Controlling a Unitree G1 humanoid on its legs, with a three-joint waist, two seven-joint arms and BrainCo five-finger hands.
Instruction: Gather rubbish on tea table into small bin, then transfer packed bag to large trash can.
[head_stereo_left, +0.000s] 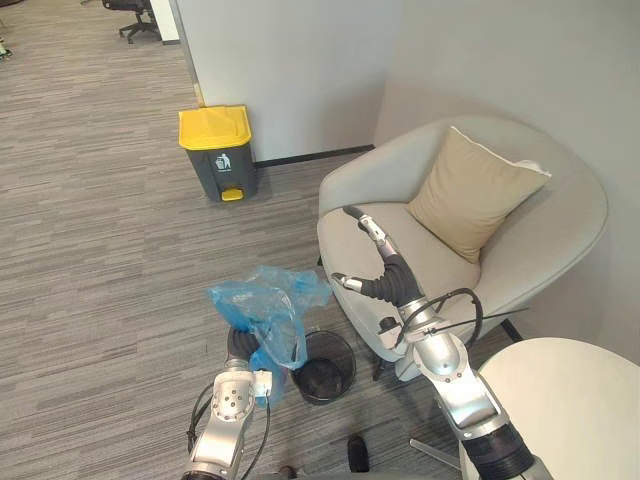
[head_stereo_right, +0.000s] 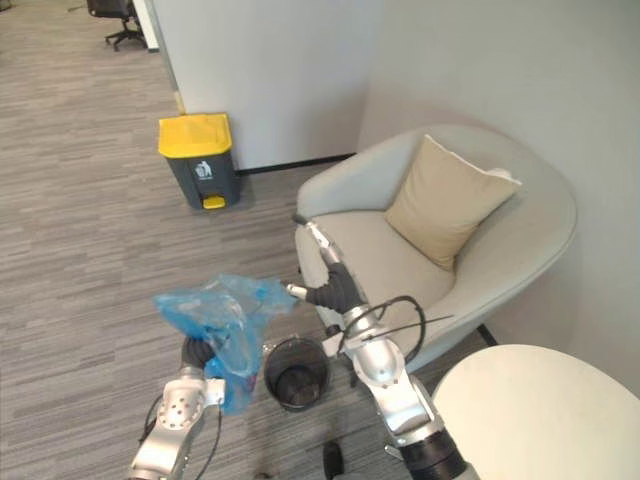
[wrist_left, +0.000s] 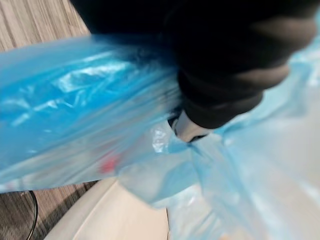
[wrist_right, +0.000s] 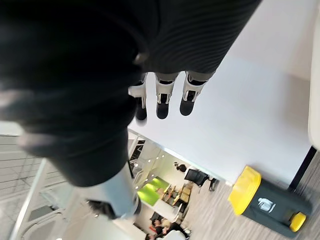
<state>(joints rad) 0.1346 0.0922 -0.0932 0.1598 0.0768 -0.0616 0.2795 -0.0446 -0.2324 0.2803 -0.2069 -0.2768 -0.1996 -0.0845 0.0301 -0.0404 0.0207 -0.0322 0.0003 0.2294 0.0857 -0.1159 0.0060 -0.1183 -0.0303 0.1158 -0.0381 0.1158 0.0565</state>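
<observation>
A crumpled blue plastic bag (head_stereo_left: 262, 305) hangs in the air beside a small black mesh bin (head_stereo_left: 340, 385) on the floor. My left hand (head_stereo_left: 238, 346) is shut on the bag, which drapes over the hand and bunches at a finger (wrist_left: 187, 129). My right hand (head_stereo_left: 385, 272) is open, its fingers (wrist_right: 161, 97) straight, held in front of the armchair seat to the right of the bag. A large grey trash can (head_stereo_left: 218, 152) with a yellow lid stands against the white wall, some way ahead on the left.
A pale armchair (head_stereo_left: 545, 255) with a beige cushion (head_stereo_left: 470, 190) stands right of the bin. The round white tea table (head_stereo_left: 570, 400) is at the lower right. Grey carpet stretches between me and the trash can. An office chair (head_stereo_left: 135, 15) stands far back.
</observation>
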